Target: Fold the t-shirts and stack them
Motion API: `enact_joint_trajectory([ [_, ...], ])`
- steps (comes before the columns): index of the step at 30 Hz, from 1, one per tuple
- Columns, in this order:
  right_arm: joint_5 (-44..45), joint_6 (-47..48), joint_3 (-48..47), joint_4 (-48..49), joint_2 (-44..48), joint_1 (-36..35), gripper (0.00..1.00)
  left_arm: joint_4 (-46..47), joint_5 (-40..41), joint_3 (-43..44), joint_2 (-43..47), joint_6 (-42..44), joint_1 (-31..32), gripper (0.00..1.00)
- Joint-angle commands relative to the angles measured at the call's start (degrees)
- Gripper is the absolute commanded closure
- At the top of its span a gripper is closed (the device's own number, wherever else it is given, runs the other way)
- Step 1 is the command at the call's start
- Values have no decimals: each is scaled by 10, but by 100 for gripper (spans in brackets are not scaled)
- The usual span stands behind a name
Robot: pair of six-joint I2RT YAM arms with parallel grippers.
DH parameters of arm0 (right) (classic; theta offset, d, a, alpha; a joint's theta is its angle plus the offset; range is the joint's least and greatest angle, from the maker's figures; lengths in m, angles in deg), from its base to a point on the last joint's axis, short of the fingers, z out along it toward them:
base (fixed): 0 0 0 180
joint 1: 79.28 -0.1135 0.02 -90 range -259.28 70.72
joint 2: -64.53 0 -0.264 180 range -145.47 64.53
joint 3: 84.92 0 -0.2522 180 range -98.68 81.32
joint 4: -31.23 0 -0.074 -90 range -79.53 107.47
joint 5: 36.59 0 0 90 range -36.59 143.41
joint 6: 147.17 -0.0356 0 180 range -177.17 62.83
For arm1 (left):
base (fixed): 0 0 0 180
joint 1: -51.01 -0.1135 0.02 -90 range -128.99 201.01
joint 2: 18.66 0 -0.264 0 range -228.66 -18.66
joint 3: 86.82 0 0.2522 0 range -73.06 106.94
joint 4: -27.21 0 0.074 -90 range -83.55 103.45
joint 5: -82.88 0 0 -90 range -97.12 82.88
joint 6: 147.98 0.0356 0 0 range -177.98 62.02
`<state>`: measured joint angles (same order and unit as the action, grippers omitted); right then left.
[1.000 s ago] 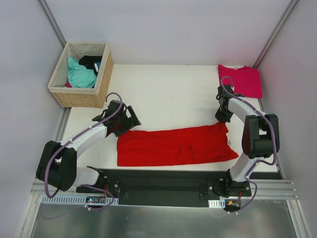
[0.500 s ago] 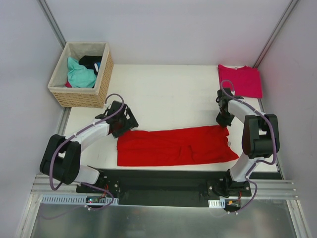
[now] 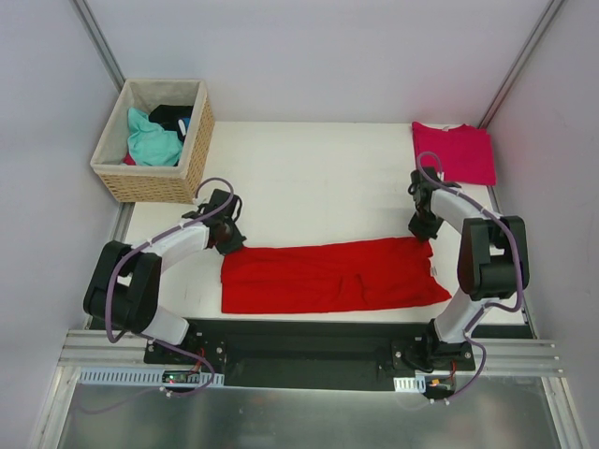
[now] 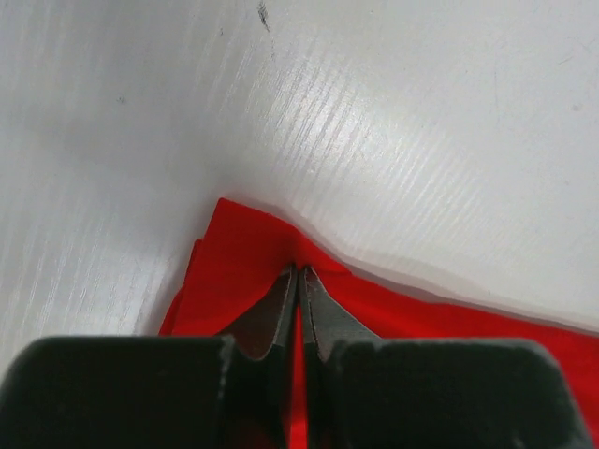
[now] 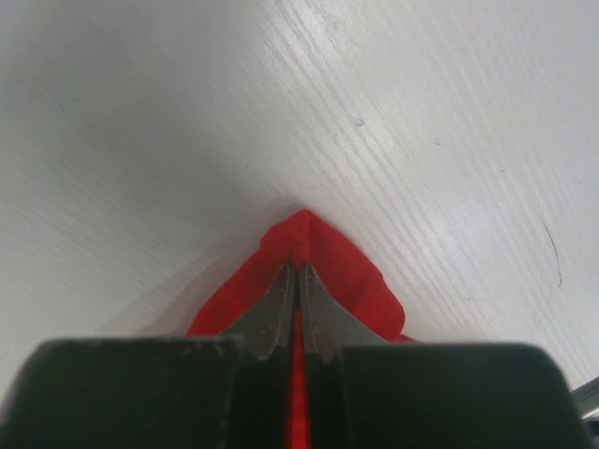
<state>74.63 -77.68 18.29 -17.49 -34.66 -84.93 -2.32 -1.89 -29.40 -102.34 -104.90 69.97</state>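
The bright red t-shirt (image 3: 328, 276) lies folded into a long band across the near part of the white table. My left gripper (image 3: 230, 245) is shut on its far left corner; in the left wrist view the red cloth (image 4: 243, 262) is pinched between the left gripper's (image 4: 299, 273) tips. My right gripper (image 3: 423, 232) is shut on the far right corner, where the red cloth (image 5: 328, 253) bunches up round the right gripper's (image 5: 297, 268) tips. A magenta-pink t-shirt (image 3: 454, 152) lies folded flat at the back right corner.
A woven wicker basket (image 3: 154, 140) stands at the back left, holding teal and dark clothes. The white table (image 3: 318, 178) stretches between basket and pink shirt. A black rail (image 3: 309, 341) runs along the near edge by the arm bases.
My left gripper dropped onto the red shirt's far left corner and went from open to shut on it. The right gripper stayed shut on the far right corner.
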Motion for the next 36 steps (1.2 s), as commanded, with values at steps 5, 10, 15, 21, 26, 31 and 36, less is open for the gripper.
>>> enact_joint_trajectory([
  [5, 30, -12, 14, -18, 40, 12, 99, -10, 28, 20, -16, 15, -16, 100],
  [10, 35, -22, 26, -24, 44, 32, 99, -11, 28, 10, 4, 24, -38, 100],
  [15, 43, -32, 39, -28, 54, 44, 99, -12, 22, 3, 24, 34, -63, 100],
  [21, 49, -48, 35, -28, 72, 55, 99, -18, 14, 11, 35, 36, -74, 100],
  [26, 45, -46, 16, -34, 68, 67, 99, -22, 10, 25, 30, 37, -75, 100],
  [31, 27, -44, 19, -24, 57, 67, 99, -21, -6, 23, 19, 34, -75, 100],
  [36, 8, -34, 35, 20, 69, 66, 51, -15, -18, 23, 12, 31, -74, 86],
])
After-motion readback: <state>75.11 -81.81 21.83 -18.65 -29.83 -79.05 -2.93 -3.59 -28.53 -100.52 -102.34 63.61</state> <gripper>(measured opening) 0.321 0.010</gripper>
